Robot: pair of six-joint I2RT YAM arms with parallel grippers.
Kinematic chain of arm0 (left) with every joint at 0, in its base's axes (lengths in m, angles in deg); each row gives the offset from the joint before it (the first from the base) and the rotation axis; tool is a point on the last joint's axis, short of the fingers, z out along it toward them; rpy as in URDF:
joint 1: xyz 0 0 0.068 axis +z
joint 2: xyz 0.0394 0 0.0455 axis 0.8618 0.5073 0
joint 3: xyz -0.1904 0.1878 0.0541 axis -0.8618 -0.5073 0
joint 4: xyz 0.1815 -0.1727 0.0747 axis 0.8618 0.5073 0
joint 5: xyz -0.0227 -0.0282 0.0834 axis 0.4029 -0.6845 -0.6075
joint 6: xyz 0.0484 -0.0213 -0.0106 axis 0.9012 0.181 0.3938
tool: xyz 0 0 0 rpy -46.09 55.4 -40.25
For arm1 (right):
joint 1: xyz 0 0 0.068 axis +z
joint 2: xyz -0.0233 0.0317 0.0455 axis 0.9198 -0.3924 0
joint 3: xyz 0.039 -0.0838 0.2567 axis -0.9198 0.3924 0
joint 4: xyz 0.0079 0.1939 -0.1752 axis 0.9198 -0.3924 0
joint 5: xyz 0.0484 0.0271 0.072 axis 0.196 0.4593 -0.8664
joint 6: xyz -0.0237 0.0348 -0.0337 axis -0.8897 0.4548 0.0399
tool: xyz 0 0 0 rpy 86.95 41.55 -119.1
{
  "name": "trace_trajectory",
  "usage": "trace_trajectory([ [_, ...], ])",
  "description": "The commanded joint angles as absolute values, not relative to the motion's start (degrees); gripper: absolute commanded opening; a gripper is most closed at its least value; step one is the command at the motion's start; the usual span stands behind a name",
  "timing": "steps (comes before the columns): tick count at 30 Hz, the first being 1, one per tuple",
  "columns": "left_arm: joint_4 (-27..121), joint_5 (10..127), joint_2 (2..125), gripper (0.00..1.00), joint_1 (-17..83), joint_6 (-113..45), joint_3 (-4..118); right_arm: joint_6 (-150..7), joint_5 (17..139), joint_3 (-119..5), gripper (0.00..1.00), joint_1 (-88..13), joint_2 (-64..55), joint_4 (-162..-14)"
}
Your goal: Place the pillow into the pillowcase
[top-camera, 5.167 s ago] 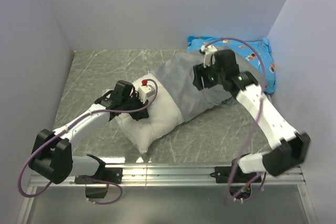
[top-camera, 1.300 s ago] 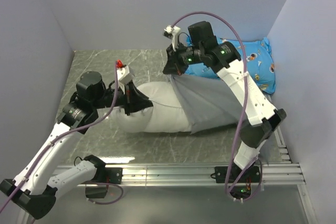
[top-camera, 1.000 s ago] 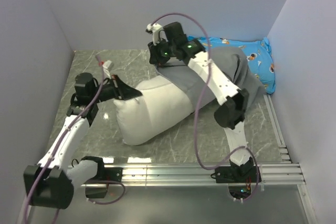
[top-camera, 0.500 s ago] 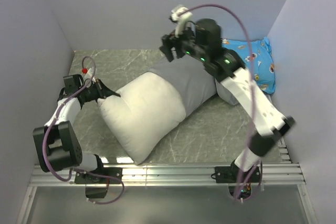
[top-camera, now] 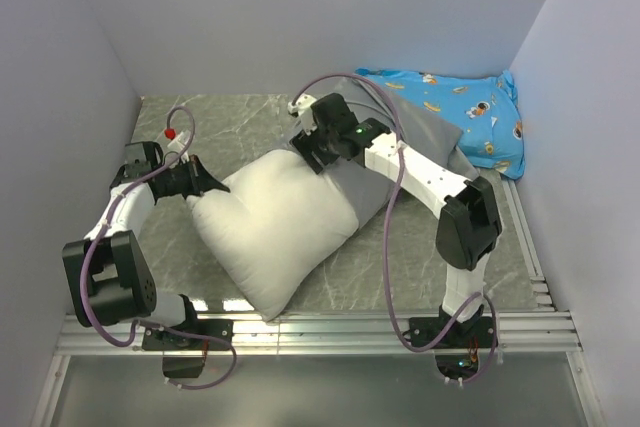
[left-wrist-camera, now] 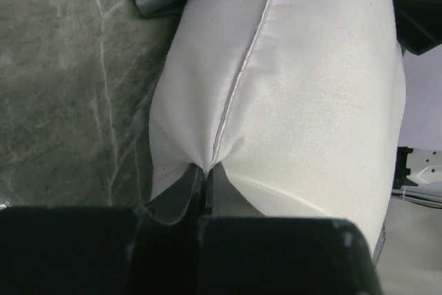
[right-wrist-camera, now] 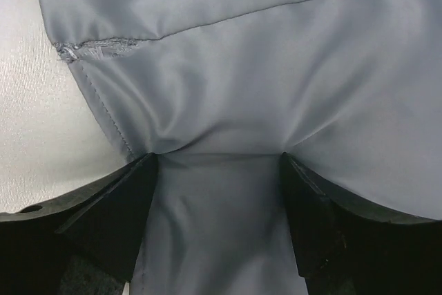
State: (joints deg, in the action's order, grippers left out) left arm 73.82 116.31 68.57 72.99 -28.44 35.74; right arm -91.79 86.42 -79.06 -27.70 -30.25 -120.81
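Left end effector [left-wrist-camera: 204,183] is pinched tight on the corner seam of the pillow [top-camera: 270,217]. Right end effector [right-wrist-camera: 215,170] grips a bunched fold of the pillowcase [top-camera: 428,135]. Pillow lies on the worktop [top-camera: 400,247], mostly uncovered.

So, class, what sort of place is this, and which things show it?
Probably a robot test booth, not a bedroom: plain walls box in a marble-look table, two robot arms are bolted to a metal rail, and a pillow lies between them.
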Motion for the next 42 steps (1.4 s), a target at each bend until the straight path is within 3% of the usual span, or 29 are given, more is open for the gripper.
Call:
trace_trajectory([
  [1, 73.99, 114.07, 68.06, 0.0, 72.44, -24.66, 36.55, -93.31, 89.36, -79.37, 0.8, -25.86, -26.45, -124.0],
  [6, 73.37, 113.19, 69.12, 0.0, 72.61, -25.1, 36.9, -92.97, 93.07, -77.7, 0.76, -25.59, -26.46, -124.61],
  [18, 73.1, 112.84, 70.18, 0.0, 72.79, -25.01, 36.99, -92.97, 85.95, -76.83, 0.83, -23.31, -16.88, -132.44],
  [23, 73.02, 112.75, 70.44, 0.0, 72.79, -25.28, 37.69, -95.51, 93.75, -71.55, 0.8, -21.02, -18.09, -129.55],
  [32, 72.84, 112.84, 70.53, 0.0, 72.79, -25.01, 37.52, -95.08, 109.32, -71.98, 0.48, -22.51, -21.8, -124.36],
  [36, 72.23, 112.31, 70.79, 0.0, 72.7, -25.37, 36.99, -95.87, 109.07, -72.42, 0.2, -22.95, -20.75, -124.53],
  [41, 68.73, 113.53, 71.4, 0.0, 72.79, -28.34, 36.55, -95.08, 94.07, -75.84, 0.0, -22.51, -18.9, -130.23],
  [42, 67.67, 115.71, 71.49, 0.0, 72.7, -31.31, 35.68, -94.55, 83.16, -76.72, 0.0, -22.34, -18.98, -131.72],
])
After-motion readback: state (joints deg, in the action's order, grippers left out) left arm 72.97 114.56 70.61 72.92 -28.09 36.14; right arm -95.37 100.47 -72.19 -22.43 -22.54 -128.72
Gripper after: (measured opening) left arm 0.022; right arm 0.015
